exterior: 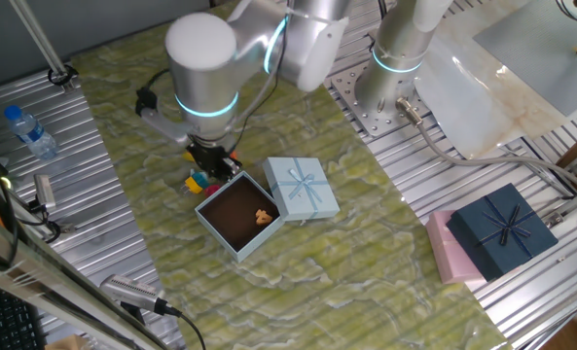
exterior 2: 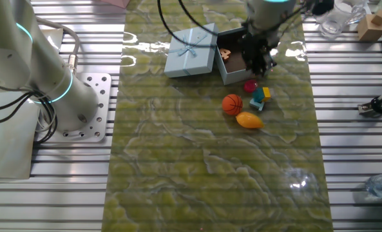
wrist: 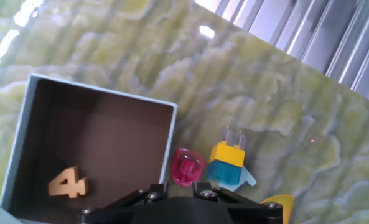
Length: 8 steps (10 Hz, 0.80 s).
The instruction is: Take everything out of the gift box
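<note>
The pale-blue gift box stands open, its dark brown inside holding one small wooden "4" piece. Its lid with the bow lies beside it. On the mat outside the box lie a magenta piece, a yellow and teal block, an orange basketball and a mango-like fruit. My gripper hangs just outside the box wall, above the magenta piece. Its fingers stand apart, and the magenta piece shows on the mat beyond the gap. In the hand view the fingers of the gripper appear, tips included.
A dark navy box with a bow rests on a pink box at the right. A plastic bottle stands on the slatted table at the left. A second arm's base stands off the mat.
</note>
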{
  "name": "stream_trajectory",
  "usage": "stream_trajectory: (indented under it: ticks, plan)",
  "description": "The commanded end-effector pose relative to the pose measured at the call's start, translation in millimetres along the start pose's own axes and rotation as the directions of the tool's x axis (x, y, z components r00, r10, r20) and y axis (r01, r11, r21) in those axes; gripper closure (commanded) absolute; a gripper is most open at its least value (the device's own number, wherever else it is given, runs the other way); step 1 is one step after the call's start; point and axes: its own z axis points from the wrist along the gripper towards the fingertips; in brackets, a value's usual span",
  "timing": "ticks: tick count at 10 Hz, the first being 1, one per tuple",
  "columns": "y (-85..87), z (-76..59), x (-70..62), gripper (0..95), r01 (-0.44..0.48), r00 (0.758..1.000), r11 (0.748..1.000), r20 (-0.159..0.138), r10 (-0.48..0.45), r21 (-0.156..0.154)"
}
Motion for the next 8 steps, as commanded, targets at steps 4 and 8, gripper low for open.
stream_trajectory:
  ticks: [4,8]
  plan:
    - [28.0,-2.3,-3.8,57.0,-0.072,0.997,0.995,0.020,0.073,-0.075]
    - [36.8,4.8,-1.7,57.0,-0.152,0.987,0.977,0.022,0.157,-0.146]
